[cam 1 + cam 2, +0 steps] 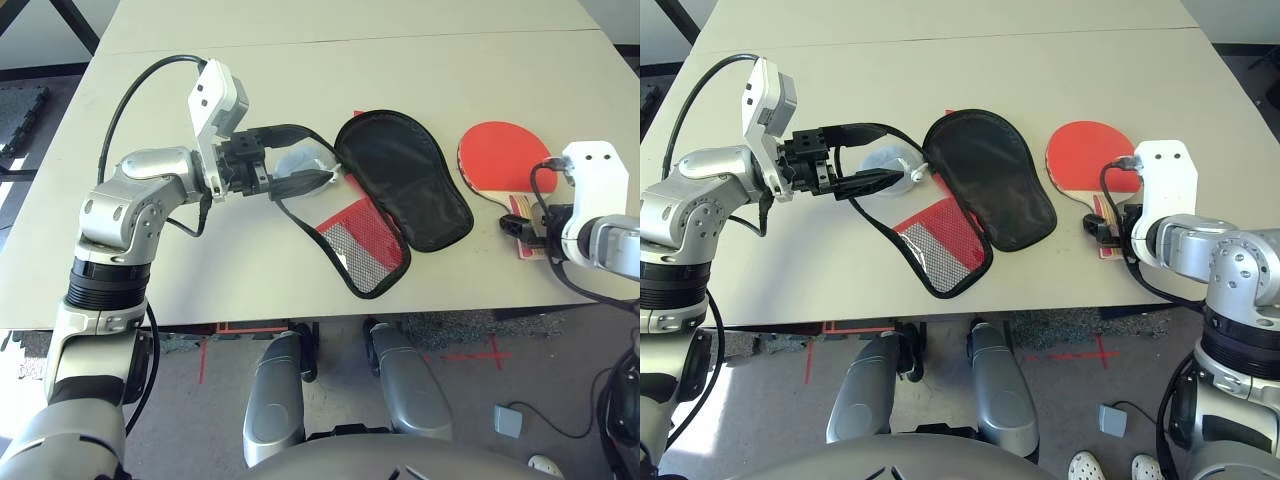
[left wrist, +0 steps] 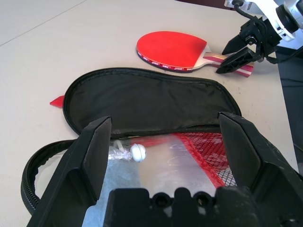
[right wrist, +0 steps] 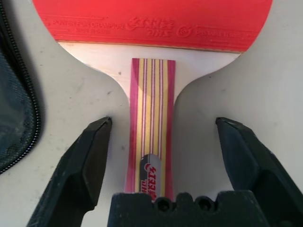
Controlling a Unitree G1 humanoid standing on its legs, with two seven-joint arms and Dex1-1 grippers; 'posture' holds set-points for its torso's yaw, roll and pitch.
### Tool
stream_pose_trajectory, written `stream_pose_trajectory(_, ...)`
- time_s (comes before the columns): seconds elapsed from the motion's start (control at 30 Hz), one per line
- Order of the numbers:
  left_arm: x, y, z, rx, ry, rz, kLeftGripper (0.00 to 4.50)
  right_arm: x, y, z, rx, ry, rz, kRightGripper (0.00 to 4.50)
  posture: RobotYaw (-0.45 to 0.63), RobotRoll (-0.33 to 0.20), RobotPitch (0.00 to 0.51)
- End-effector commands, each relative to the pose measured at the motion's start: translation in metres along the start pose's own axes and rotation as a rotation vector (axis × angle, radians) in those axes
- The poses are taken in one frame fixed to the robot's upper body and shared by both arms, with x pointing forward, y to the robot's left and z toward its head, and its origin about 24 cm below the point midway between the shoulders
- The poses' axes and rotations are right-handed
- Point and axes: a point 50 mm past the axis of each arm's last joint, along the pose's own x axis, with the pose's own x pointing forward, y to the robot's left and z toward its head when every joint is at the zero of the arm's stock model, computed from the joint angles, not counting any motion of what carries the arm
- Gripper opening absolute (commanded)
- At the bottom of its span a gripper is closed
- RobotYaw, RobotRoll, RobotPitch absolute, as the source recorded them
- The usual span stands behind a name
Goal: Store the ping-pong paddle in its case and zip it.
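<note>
Red rubber faces upward on the ping-pong paddle [image 1: 508, 157], which lies on the table beside the open case [image 1: 405, 180], on the case's right; left eye view. The right gripper [image 1: 530, 232] is at the paddle's handle, far nearer to it than the left gripper [image 1: 287, 163], which is over the case's mesh-pocket half. Left wrist view: the left jaws stand wide apart, empty, above the case, whose black lining lies between them and the paddle. Right wrist view: the striped handle [image 3: 152, 123] runs lengthwise between the open right jaws, one on either side, neither touching; its long axis points from the gripper toward the blade, so closing across the handle's width would likely suffice.
</note>
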Motion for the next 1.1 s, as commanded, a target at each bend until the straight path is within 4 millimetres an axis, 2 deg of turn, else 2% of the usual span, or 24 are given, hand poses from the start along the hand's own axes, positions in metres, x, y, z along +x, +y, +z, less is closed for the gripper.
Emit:
stream_pose_trajectory(0.03, 0.001, -0.001, -0.008, -0.012, 0.02, -0.006, 4.5, 0.002, 0.003, -0.006, 0.002, 0.039, 0.006, 3.21, -0.17, 0.0, 0.275)
stream_pose_trajectory(0.2, 0.001, 0.0, -0.009, -0.011, 0.018, -0.001, 4.5, -0.002, 0.003, -0.001, -0.026, 0.024, -0.012, 1.3, -0.16, 0.0, 0.272)
stream_pose_trajectory(0.23, 0.001, 0.0, -0.01, -0.011, 0.018, 0.0, 4.5, -0.003, 0.003, 0.003, -0.041, 0.012, -0.023, 1.05, -0.16, 0.0, 0.271)
stream_pose_trajectory(0.43, 0.001, 0.0, -0.012, -0.011, 0.018, 0.004, 4.5, -0.011, 0.004, 0.019, -0.105, -0.052, -0.073, 1.05, -0.16, 0.0, 0.266)
stream_pose_trajectory(0.6, 0.0, 0.0, -0.013, -0.011, 0.021, 0.009, 4.5, -0.021, 0.012, 0.045, -0.15, -0.178, -0.078, 1.05, -0.15, 0.0, 0.264)
stream_pose_trajectory(0.87, -0.005, -0.001, -0.011, -0.003, 0.025, 0.024, 4.5, -0.019, 0.068, 0.055, -0.234, -0.237, 0.16, 1.05, -0.12, 0.0, 0.264)
stream_pose_trajectory(1.1, -0.008, -0.002, -0.01, 0.001, 0.032, 0.041, 4.5, -0.009, 0.095, 0.043, -0.289, -0.177, 0.271, 1.05, -0.09, 0.0, 0.268)
